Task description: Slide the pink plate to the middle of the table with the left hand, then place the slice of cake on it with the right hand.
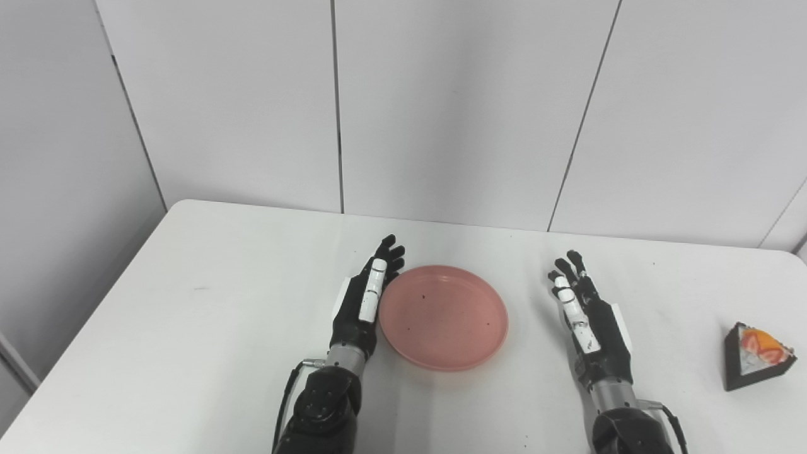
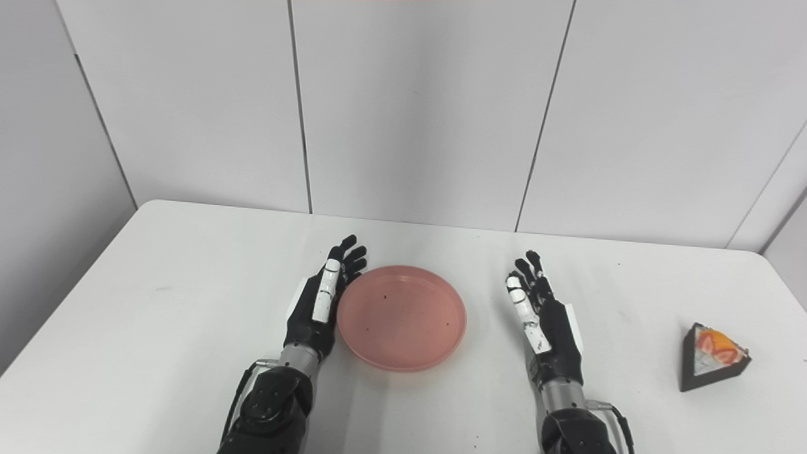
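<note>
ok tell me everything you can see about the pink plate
The pink plate is round and shallow with a low raised rim, matte like plastic, and empty apart from a few tiny dark specks. It lies flat on the white table, near the middle. The left robot hand stands open, edge-on against its left rim, seemingly touching. The right robot hand is open and apart from it; the cake slice sits far right.
</note>
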